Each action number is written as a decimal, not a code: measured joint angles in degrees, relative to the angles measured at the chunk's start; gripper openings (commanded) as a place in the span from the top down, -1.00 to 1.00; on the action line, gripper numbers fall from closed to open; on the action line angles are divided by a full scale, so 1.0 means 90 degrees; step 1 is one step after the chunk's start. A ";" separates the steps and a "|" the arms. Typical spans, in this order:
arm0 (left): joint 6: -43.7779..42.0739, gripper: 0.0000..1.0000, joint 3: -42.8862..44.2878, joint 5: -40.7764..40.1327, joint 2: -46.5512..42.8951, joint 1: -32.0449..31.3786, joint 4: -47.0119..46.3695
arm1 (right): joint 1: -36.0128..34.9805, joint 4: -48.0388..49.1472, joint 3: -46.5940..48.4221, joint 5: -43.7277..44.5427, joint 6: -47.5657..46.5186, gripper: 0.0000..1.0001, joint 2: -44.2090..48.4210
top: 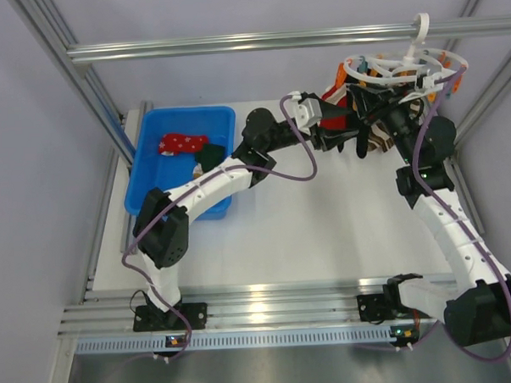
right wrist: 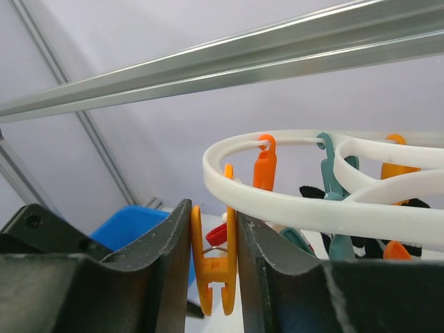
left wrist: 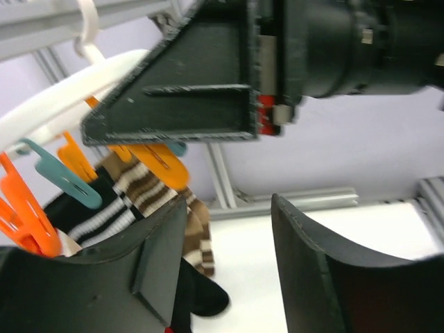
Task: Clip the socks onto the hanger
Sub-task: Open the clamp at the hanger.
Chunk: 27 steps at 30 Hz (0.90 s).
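The white hanger (top: 400,65) hangs by its hook from the top bar at the back right; its ring also shows in the right wrist view (right wrist: 291,201) and in the left wrist view (left wrist: 62,97). My right gripper (top: 366,102) (right wrist: 214,208) is shut on an orange peg (right wrist: 215,267) and squeezes its handles. My left gripper (top: 355,143) (left wrist: 229,205) is just left of and below the ring, jaws apart with nothing between them. A red sock (top: 339,118) shows at the ring's left side; what holds it is hidden. A red sock (top: 181,144) and a dark green sock (top: 213,151) lie in the bin.
The blue bin (top: 153,175) stands at the back left. Brown-and-cream striped socks (left wrist: 149,187) and a black sock (left wrist: 205,295) hang clipped from the ring. An aluminium bar (top: 232,44) runs across the top; frame posts stand at both sides.
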<state>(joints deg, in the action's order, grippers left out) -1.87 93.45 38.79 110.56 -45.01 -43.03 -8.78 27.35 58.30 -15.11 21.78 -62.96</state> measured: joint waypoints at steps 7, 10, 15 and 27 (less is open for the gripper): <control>0.0338 -0.29 -0.1200 0.0165 -0.1579 0.0304 0.1056 | 0.0107 -0.0308 0.0165 -0.0073 0.0532 1.00 -0.0010; 0.0435 -0.28 -0.1452 0.0032 -0.2188 0.0546 0.1464 | 0.0165 -0.0381 0.0197 -0.0141 0.0860 1.00 -0.0012; 0.0799 -0.21 -0.1253 -0.0277 -0.2259 0.0614 0.1554 | 0.0219 -0.0379 0.0202 -0.0216 0.1457 1.00 -0.0046; 0.1022 -0.07 0.0202 -0.1124 -0.0639 0.0087 0.1851 | 0.0245 -0.0512 0.0381 -0.0284 0.2098 1.00 -0.0199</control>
<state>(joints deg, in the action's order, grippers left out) 7.33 95.26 28.67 104.81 -44.23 -26.37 -6.57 22.74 61.73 -17.67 40.66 -64.75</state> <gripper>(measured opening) 0.541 0.260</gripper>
